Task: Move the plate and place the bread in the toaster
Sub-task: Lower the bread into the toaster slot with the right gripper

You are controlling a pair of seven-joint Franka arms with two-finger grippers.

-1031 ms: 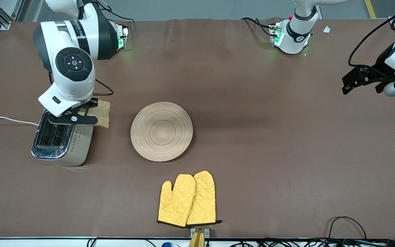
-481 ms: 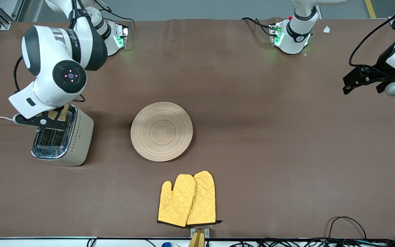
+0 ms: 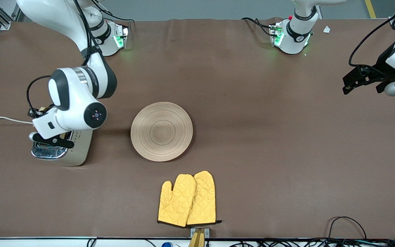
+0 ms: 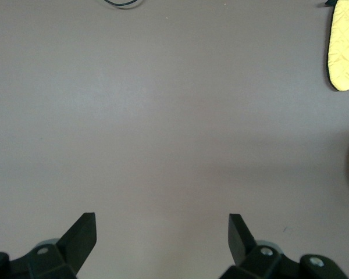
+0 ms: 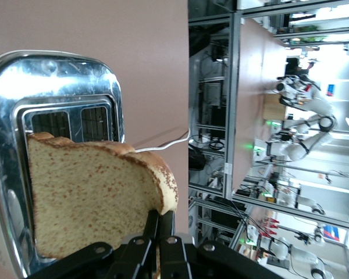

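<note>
At the bottom centre of the front view a pair of yellow oven mitts (image 3: 187,199) lies on the brown desk (image 3: 286,154), closest to the camera. Higher in the frame, near the middle, sits the plate (image 3: 162,131); it is bare, with nothing on it. At the left side of the frame, toward the right arm's end of the desk, stands the toaster (image 3: 70,151), its white cord (image 3: 2,118) running off the left edge. In the right wrist view the two slots of the toaster (image 5: 23,145) look dark and hold nothing. The right gripper (image 3: 51,140) hangs just above the chrome top of the toaster, and its fingers (image 5: 151,232) are closed on the crust edge of the bread (image 5: 93,197); the slice stands on edge over the toaster top, not yet inside a slot. At the right edge of the front view, in the upper part, the left gripper (image 3: 353,80) waits in the air over bare desk, well apart from the plate. The left wrist view shows its fingers (image 4: 81,232) spread wide, holding nothing, with a corner of one mitt at the upper right of that frame.
</note>
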